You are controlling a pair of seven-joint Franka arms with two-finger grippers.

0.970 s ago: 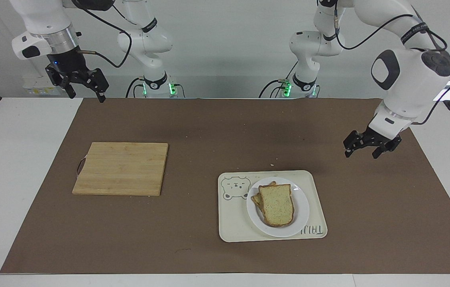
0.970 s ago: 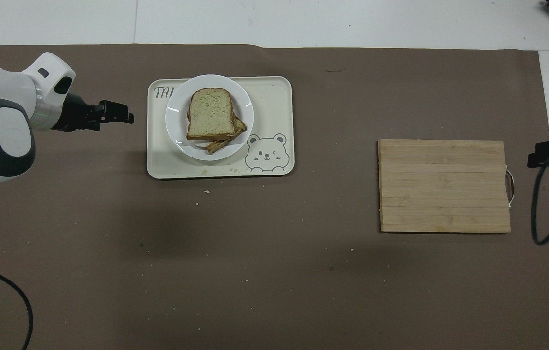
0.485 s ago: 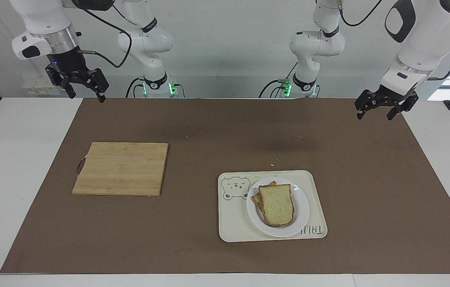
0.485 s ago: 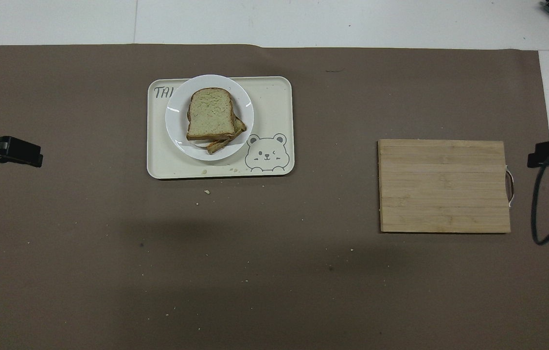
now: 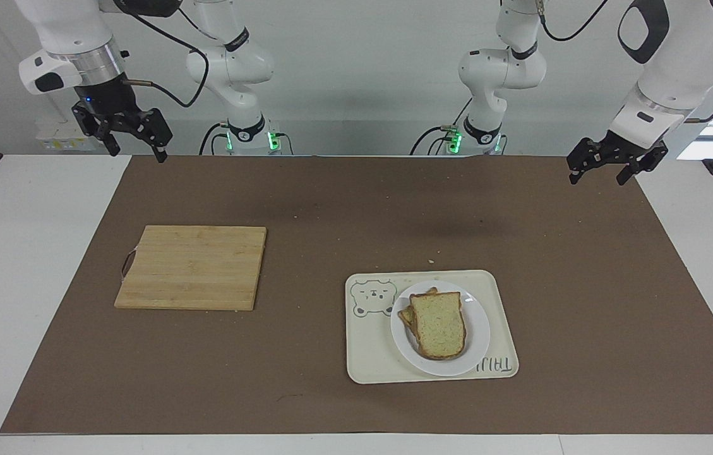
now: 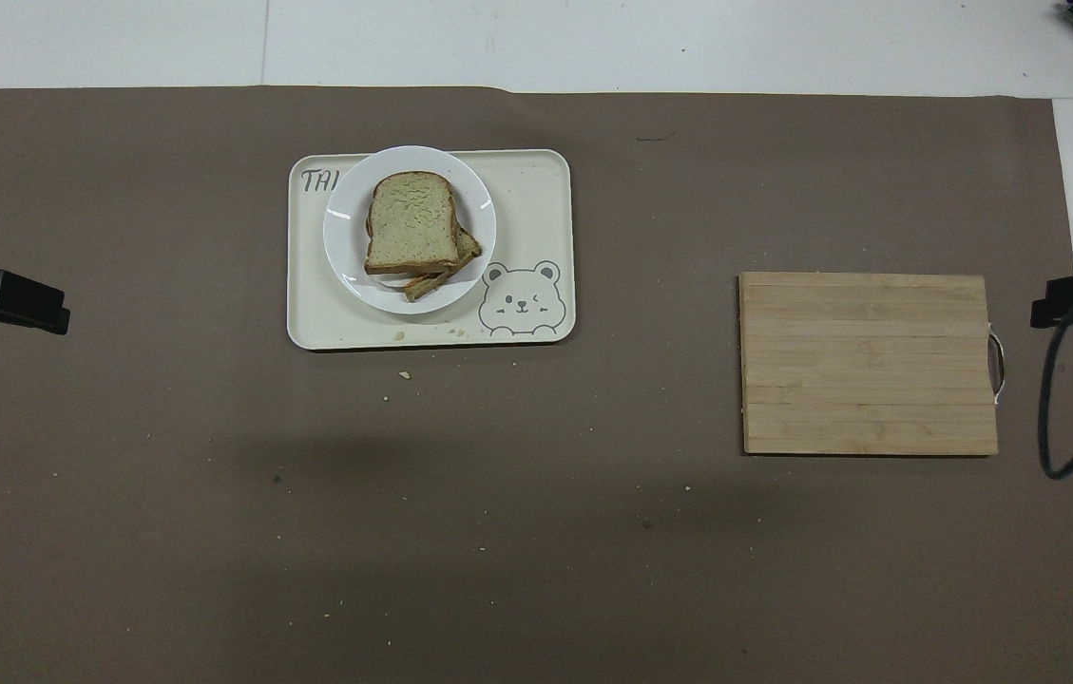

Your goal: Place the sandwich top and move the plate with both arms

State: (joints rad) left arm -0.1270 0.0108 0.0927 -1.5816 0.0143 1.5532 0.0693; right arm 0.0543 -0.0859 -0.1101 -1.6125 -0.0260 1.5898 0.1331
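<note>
The sandwich top lies on a stack of bread on the white plate, which sits on the cream tray. It also shows in the overhead view, on the plate. My left gripper hangs open and empty in the air over the brown mat's corner at the left arm's end, well away from the plate; its tip shows in the overhead view. My right gripper waits open and empty, raised over the mat's corner at the right arm's end, and shows in the overhead view.
A cream tray with a bear drawing holds the plate; it also shows in the overhead view. A wooden cutting board lies toward the right arm's end. Crumbs dot the brown mat.
My left gripper has drawn back from beside the tray, risen, and settled over the mat's corner at its own end. The right arm, bread and plate have not moved.
</note>
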